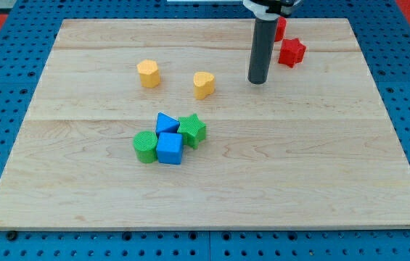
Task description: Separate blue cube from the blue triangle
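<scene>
Nearest sat the blue cube, touching the blue triangle behind it; my tip, a gripperless rod, stood well apart toward the view's top right.

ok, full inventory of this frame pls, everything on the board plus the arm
blue cube: 1, blue, centre cluster, its bottom side
blue triangle: 1, blue, same cluster, just above and against the cube
green cylinder: 1, green, cluster's left, touching the cube
green star: 1, green, cluster's right, beside the cube and triangle
yellow block: 1, yellow, rounded many-sided shape, above and left of the cluster, alone
yellow heart: 1, yellow, above the cluster, to the view's right of the other yellow block
red star: 1, red, the view's top right
red block: 1, red, top edge, partly hidden behind the rod, shape unclear
wooden board: 1, light wood, on a blue perforated base
my tip: 1, dark rod, between yellow heart and red star, far from the blue pair
</scene>
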Robot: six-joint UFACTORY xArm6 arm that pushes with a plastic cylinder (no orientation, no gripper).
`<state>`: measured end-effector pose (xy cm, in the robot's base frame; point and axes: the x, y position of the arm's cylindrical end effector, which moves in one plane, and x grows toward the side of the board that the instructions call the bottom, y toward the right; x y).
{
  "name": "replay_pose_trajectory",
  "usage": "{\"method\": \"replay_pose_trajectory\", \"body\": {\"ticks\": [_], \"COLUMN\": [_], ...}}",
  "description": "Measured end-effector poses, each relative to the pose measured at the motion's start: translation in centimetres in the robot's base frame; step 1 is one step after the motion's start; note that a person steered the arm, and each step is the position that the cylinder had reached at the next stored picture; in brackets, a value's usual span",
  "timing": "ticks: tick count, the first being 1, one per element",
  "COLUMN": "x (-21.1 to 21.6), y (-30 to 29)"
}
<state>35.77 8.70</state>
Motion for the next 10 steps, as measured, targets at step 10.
{"method": "replay_pose_trajectory", "body": {"ticks": [10], "x": [11.2], "y": [-17.0]}}
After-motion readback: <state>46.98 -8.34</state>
